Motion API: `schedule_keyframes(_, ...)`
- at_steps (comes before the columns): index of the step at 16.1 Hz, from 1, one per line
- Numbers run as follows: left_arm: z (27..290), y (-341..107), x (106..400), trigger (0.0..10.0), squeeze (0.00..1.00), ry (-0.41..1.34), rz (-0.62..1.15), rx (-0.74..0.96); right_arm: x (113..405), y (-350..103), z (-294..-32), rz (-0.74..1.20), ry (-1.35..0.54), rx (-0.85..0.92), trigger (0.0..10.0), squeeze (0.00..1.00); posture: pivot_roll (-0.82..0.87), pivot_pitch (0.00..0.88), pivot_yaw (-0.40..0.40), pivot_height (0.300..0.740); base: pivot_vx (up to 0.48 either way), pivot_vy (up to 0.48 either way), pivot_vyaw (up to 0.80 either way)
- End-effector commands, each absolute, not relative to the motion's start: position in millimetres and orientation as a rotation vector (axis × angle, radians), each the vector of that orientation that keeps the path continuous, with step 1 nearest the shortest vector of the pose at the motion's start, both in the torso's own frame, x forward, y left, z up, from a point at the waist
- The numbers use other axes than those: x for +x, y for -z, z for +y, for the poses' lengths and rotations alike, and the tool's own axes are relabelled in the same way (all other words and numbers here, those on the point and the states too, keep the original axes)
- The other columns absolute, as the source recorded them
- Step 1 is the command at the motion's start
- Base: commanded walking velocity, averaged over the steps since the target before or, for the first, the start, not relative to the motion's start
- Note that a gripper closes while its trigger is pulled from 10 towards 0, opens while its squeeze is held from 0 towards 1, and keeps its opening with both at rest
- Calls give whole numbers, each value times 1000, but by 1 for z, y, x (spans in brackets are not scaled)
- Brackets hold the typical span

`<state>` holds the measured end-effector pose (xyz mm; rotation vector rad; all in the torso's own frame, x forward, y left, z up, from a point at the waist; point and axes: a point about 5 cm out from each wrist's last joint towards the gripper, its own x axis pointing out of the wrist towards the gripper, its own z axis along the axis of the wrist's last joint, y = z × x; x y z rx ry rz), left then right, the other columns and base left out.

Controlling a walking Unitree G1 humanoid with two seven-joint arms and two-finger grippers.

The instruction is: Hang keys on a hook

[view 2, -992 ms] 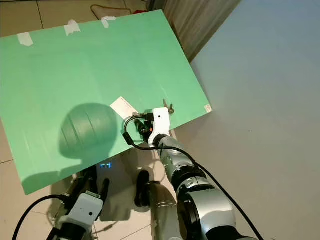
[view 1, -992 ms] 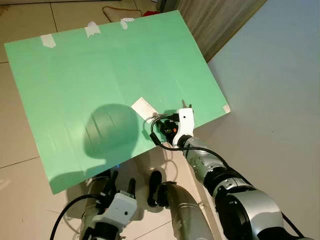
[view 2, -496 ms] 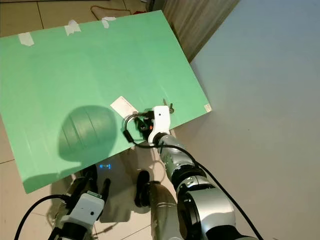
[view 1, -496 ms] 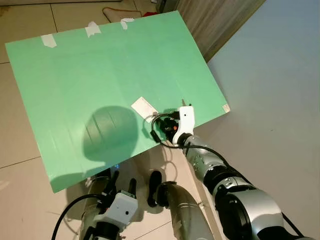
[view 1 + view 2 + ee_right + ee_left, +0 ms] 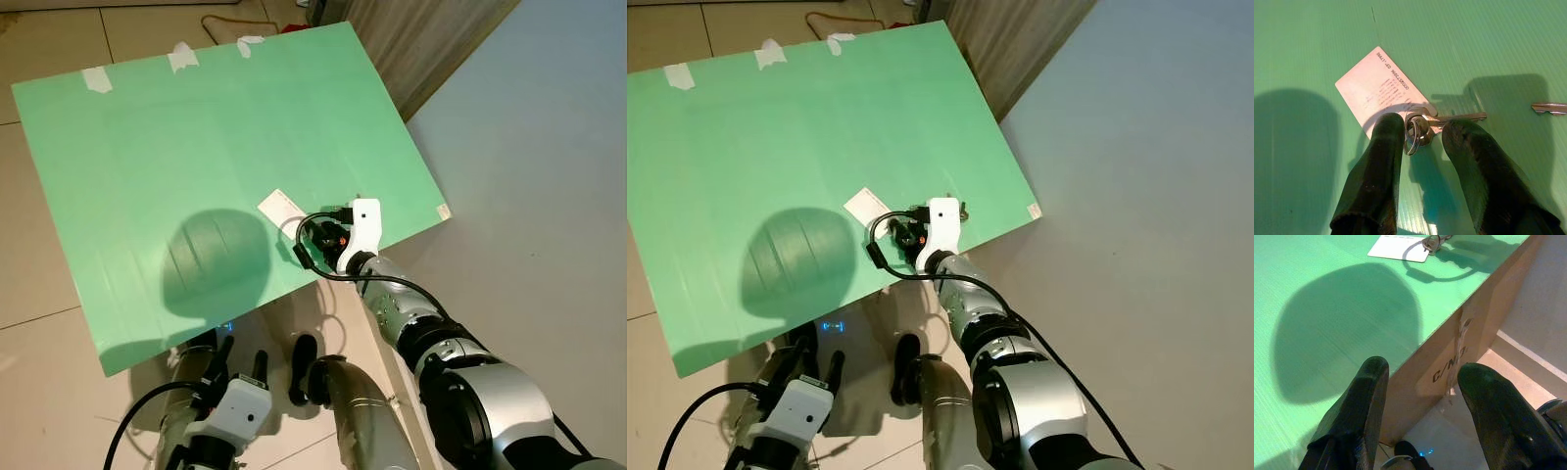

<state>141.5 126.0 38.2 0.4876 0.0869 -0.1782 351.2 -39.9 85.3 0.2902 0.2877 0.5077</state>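
- Keys (image 5: 1422, 128) on a split ring lie on the green board (image 5: 147, 147), at the corner of a white card (image 5: 1380, 90), lower centre of the right wrist view.
- Right gripper (image 5: 1422, 134) straddles the ring, fingers parted (nothing clamped yet).
- Pickup step, I judge; next, close on the ring and lift.
- Left gripper (image 5: 1422, 382) hangs open, idle.

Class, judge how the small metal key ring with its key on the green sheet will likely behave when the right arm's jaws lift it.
The small metal key ring with its key looks thin and light, so it probably lifts easily. The key hangs on loose rings, so it will likely dangle and swing. Smooth metal may slip between the right gripper jaws, which stand open around it.
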Motion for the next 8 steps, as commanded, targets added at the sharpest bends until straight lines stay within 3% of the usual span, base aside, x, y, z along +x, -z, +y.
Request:
schedule_keyframes(1,116,-32,129,10000,0,213,125,471,333,-81,5,338,-599,338,10000,0,366,496,-306,740,0,0,0)
schedule_keyframes(8,118,-31,125,10000,0,206,137,474,327,-72,8,379,-595,315,10000,0,368,515,-307,740,0,0,0)
